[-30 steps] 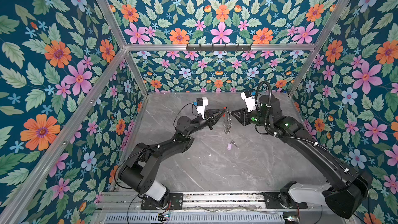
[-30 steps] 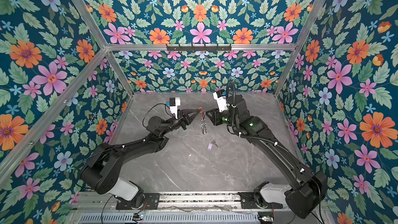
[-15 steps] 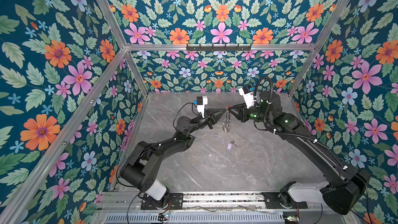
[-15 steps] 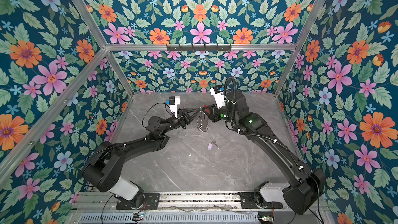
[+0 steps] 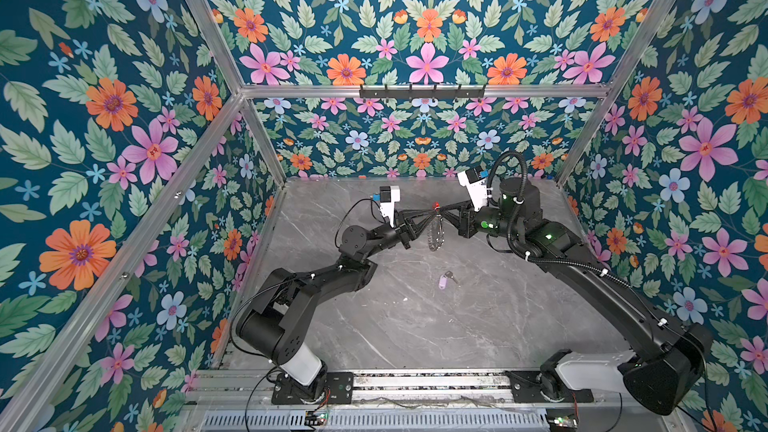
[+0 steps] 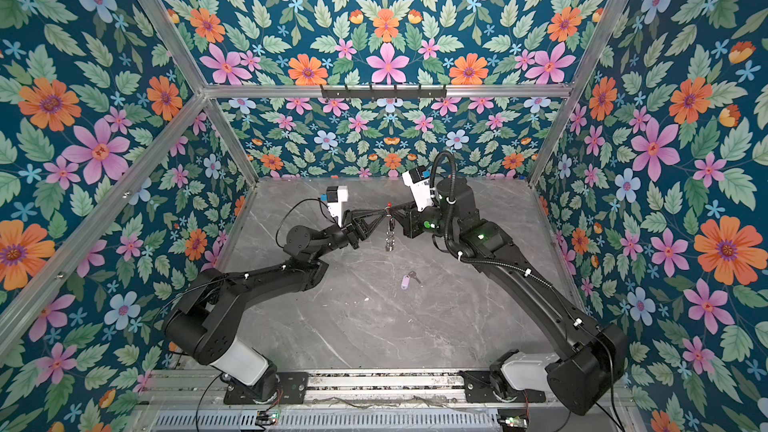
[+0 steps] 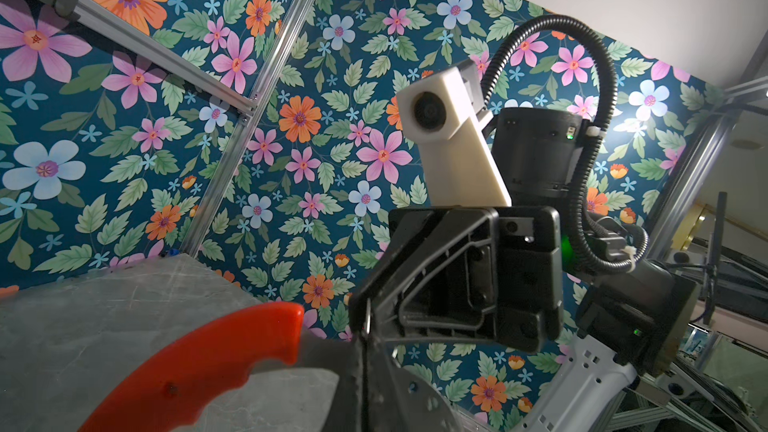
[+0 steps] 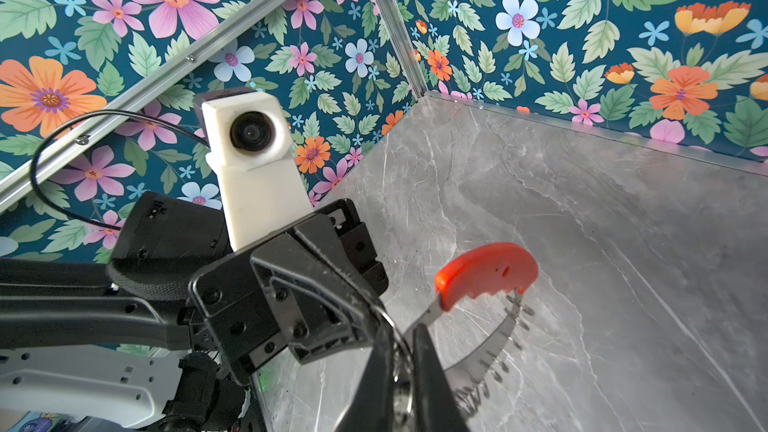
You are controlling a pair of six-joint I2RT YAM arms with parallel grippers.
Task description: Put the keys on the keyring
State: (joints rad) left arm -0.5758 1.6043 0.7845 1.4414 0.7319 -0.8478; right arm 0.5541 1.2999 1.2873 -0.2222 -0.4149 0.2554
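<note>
Moved inward, right tool (image 5: pixel 444 214) pinches keyring (image 5: pixel 434 235).

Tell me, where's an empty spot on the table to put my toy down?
The big bare patch of table is in front, between left arm and right arm, nearer than the lilac-tagged key. Behind the left arm is bare too. Crowded: mid-back, where left gripper and right gripper meet at the hanging keyring.
</note>
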